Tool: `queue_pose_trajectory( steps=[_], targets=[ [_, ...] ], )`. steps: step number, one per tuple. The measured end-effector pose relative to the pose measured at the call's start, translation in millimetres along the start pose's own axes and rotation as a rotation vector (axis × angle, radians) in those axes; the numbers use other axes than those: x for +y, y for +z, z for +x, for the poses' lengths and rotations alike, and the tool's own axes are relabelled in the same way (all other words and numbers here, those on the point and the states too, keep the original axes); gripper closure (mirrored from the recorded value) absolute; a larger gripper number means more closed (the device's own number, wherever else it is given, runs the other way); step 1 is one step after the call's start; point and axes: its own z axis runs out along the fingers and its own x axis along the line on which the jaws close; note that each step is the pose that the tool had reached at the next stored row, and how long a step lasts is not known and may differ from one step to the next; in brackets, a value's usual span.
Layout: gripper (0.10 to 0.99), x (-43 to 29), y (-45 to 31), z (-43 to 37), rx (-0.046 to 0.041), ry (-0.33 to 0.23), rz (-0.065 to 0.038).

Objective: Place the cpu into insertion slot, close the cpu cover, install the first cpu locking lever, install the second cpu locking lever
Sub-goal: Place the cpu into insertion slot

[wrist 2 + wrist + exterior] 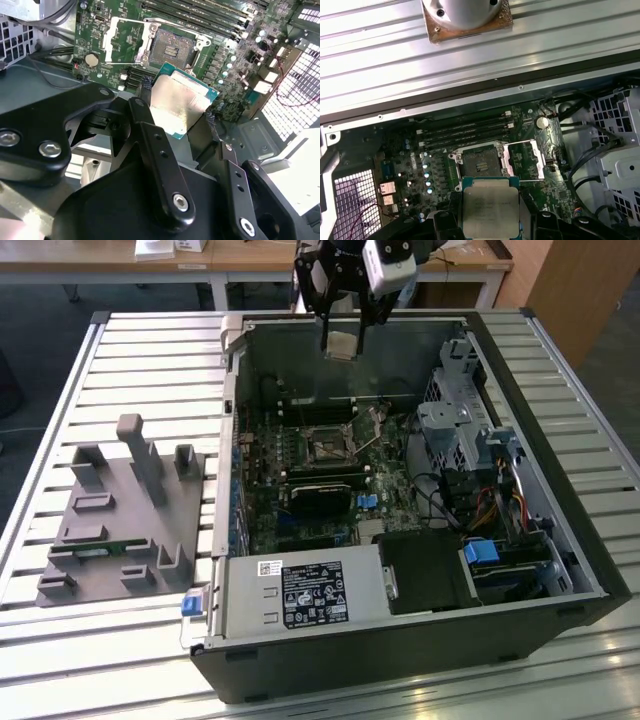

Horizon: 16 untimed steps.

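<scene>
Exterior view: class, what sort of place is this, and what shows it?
Probably a robotics lab or assembly test bench: an opened computer case lies on a slatted metal table, a grey fixture block sits beside it, and the gripper holds the cpu above the motherboard.

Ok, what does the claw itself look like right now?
The claw is matte black: two slim bar-like fingers with silver screw heads at the pivots. In the exterior view a white boxy unit sits beside its black body.
</scene>
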Motion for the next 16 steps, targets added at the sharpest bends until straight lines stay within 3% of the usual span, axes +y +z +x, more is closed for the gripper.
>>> queue_pose_trajectory(
  steps=[16],
  targets=[
    [0.549, 0.0, 0.0, 0.0, -0.0034, 0.038, -0.001]
  ],
)
